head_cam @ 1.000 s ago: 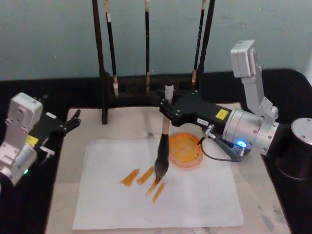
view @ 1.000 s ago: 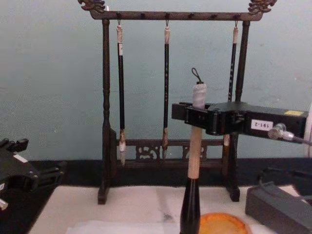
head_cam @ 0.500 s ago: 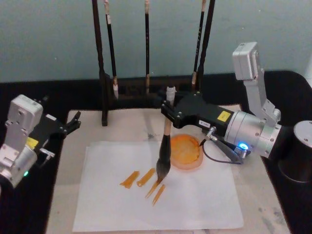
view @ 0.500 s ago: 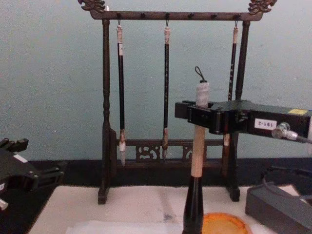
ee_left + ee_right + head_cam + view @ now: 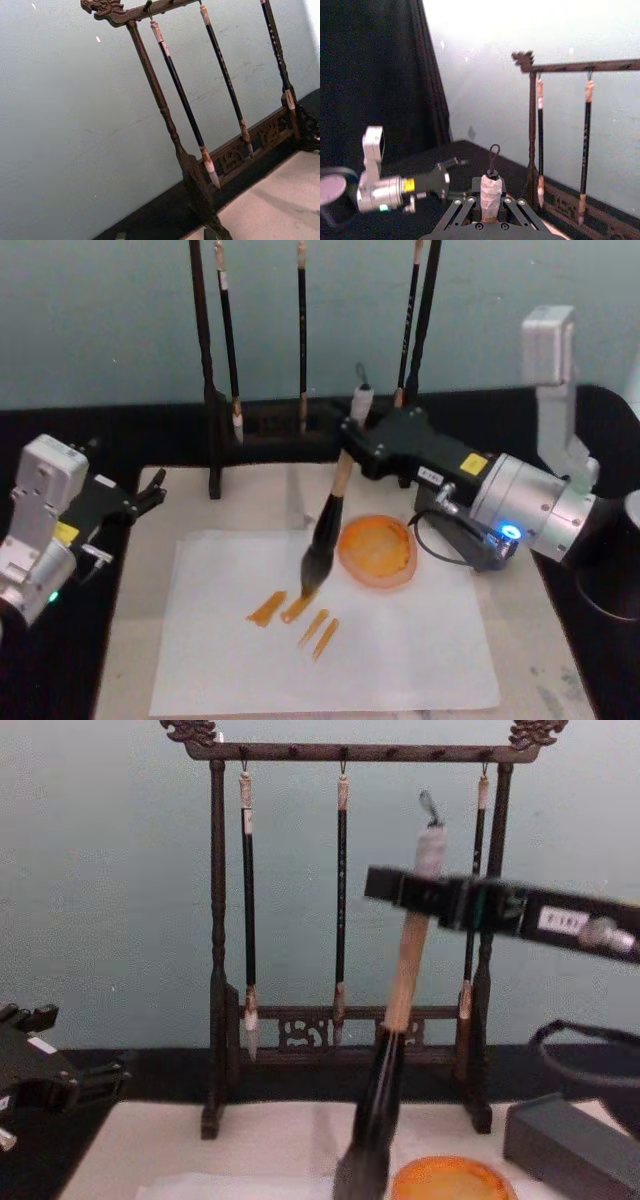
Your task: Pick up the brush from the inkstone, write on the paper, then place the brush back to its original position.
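the right gripper pinches the brush just under its white-wrapped top. the handle is tilted and the tuft is lifted above the paper over four orange strokes. pickup is done and writing looks under way. the return to the inkstone remains. bare paper lies to the right, and the rack stands close behind. the left gripper is parked at the left.

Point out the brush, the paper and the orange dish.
brush [image 5: 324, 533]: head view, on its black lower section, above the tuft.
paper [image 5: 400, 640]: head view, on a bare white part right of the strokes.
dish [image 5: 385, 555]: head view, on its orange inside.
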Robot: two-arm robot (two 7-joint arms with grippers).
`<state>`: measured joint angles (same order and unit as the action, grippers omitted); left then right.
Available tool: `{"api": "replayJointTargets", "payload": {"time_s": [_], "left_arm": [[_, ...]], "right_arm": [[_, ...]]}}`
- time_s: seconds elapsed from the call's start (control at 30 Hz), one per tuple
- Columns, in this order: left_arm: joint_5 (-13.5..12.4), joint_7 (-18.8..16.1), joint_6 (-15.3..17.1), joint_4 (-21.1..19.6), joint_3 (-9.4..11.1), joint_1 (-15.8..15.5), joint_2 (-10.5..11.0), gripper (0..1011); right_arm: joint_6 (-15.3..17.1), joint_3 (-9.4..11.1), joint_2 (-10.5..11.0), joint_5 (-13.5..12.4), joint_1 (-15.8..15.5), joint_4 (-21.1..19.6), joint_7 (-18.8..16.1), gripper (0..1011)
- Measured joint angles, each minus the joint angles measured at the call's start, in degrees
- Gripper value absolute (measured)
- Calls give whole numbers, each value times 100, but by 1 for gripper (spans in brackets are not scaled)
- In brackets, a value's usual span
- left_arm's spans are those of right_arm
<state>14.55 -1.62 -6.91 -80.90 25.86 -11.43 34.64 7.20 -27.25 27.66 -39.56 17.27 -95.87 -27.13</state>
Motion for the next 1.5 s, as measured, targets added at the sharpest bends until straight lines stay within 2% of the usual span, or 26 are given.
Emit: {"api": "replayJointTargets", "payload": {"time_s": [0.07, 0.13, 0.2, 0.3, 0.57, 0.77, 0.8, 1.07, 1.23, 1.5], "left_arm": [[0, 0, 0, 0, 0, 0, 0, 1010], [0, 0, 0, 0, 0, 0, 0, 1010], [0, 0, 0, 0, 0, 0, 0, 1010], [0, 0, 0, 0, 0, 0, 0, 1010], [0, 0, 0, 0, 0, 0, 0, 1010], [0, 0, 0, 0, 0, 0, 0, 1010], [0, 0, 0, 0, 0, 0, 0, 1010], [0, 0, 0, 0, 0, 0, 0, 1010], [0, 0, 0, 0, 0, 0, 0, 1010], [0, 0, 0, 0, 0, 0, 0, 1010]], "right_arm": [[-20, 63, -20, -111, -55, -48, 42, 152], [-32, 183, -59, -338, -158, -127, 155, 152], [-23, 216, -68, -400, -181, -141, 192, 152], [76, 379, -101, -724, -278, -190, 396, 152], [134, 675, -95, -1265, -399, -113, 684, 152], [243, 982, -140, -1902, -480, 97, 837, 152], [276, 1052, -151, -2073, -504, 143, 867, 152], [501, 1320, -171, -2809, -642, 328, 1031, 152], [549, 1413, -98, -3084, -784, 342, 1171, 152], [471, 1505, -49, -3379, -920, 457, 1309, 152]]}}
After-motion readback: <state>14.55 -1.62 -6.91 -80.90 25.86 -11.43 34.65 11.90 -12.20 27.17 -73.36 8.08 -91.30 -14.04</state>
